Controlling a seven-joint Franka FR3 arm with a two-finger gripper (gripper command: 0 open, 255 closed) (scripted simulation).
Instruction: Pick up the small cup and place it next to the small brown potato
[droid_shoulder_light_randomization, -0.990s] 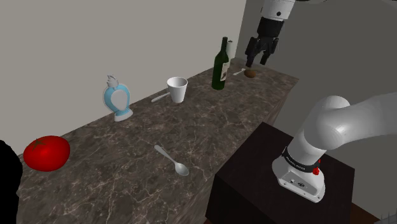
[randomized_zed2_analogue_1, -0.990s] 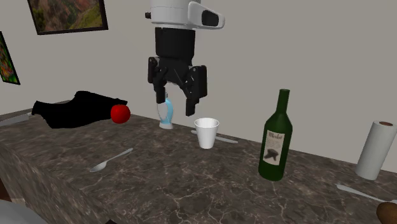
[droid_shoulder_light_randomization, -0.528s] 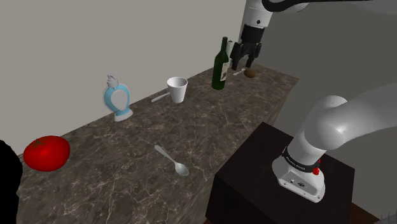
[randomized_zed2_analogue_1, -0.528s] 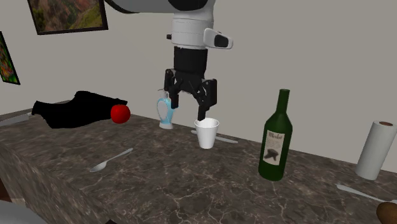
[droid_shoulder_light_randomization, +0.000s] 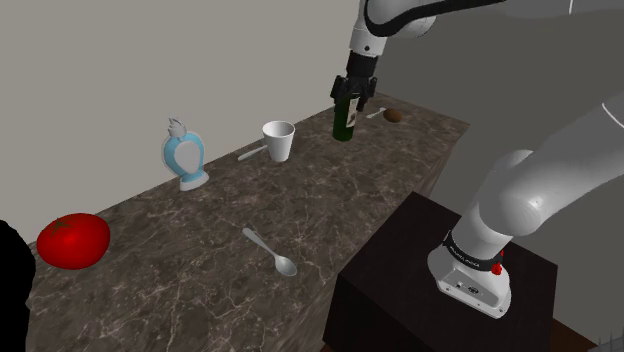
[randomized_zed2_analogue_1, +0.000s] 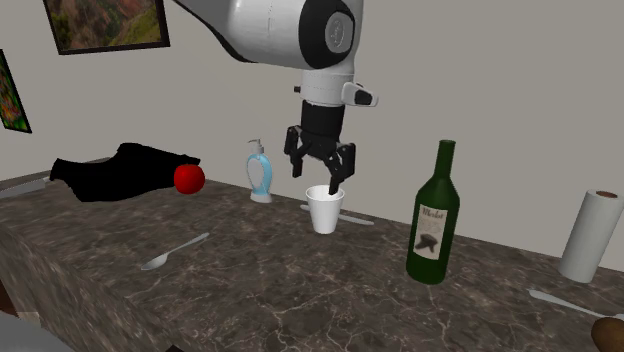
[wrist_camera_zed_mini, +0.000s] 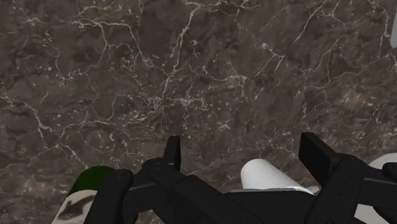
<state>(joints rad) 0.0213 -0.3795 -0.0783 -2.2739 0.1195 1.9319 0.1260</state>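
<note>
Starting from the second exterior view's left, a floppy black cloth (randomized_zed2_analogue_1: 120, 170) lies at the back of the dark brown marble counter (randomized_zed2_analogue_1: 250, 300), which has thin white veins all over it. A round, shiny red tomato (randomized_zed2_analogue_1: 189, 178) sits beside the cloth. Next comes a blue and white soap bottle (randomized_zed2_analogue_1: 260, 172) with a pump on top, and nearer the front a thin grey spoon (randomized_zed2_analogue_1: 175, 252) lies flat. Then comes the small cup (randomized_zed2_analogue_1: 325, 208), plain white and smooth. It stands upright with its wide mouth open and gets narrower at the bottom. The black gripper (randomized_zed2_analogue_1: 316, 182) hangs in front of the cup. Its two fingers (wrist_camera_zed_mini: 321, 159) are spread wide apart and hold nothing. In the wrist view the cup shows white just behind the hand. Further right stands a tall dark green wine bottle (randomized_zed2_analogue_1: 434, 215) with a pale label, then a white paper towel roll (randomized_zed2_analogue_1: 591, 235). The little brown lumpy potato (randomized_zed2_analogue_1: 608, 332) lies at the far right, well apart from the cup.
</note>
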